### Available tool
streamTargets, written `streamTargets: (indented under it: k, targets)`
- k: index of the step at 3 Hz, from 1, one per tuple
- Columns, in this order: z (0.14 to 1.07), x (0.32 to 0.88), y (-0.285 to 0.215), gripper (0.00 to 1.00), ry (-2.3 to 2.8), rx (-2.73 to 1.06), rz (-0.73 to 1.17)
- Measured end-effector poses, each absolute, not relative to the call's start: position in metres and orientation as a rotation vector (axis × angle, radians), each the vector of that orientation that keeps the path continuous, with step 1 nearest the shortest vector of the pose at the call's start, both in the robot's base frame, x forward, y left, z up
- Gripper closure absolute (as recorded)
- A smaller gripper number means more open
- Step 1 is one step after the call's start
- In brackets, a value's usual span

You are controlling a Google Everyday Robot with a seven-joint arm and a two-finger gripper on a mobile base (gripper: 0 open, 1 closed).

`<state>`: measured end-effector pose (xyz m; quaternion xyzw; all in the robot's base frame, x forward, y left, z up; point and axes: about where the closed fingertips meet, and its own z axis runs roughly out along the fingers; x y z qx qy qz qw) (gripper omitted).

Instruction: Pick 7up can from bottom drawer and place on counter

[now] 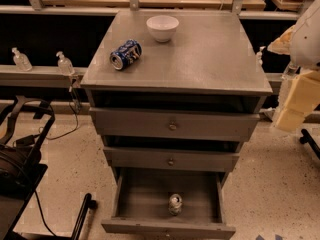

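The gripper [293, 108] hangs off the right edge of the cabinet, higher than its top and holding nothing. It is spread wide open.

From the gripper, the 7up can [175, 204] lies well down and to the left in the camera view, and nearer to me. It sits on the floor of the bottom drawer [142, 194], which is pulled out. The can is close to the drawer's front lip and roughly midway between its side walls, touching neither. I see its silver top facing up, so I judge it is standing, long axis vertical. There is bare floor all round it.

That sets the approach: I would need to bring the gripper left and down past the two partly open drawers, then descend on the can from above or from the front. The overhang of the drawer above the can is what I would watch.

The counter [215, 59] lies left of the gripper. It already carries a blue can [125, 54] on its side and a bowl [162, 27], both on the half far from the gripper.
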<state>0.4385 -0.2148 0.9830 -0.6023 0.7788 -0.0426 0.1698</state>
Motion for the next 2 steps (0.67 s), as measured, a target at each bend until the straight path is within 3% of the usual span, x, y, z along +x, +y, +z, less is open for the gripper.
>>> streamTargets:
  k: [2]
  targets:
    - [0.970, 0.449, -0.206, 0.00, 2.128, -1.759, -0.068]
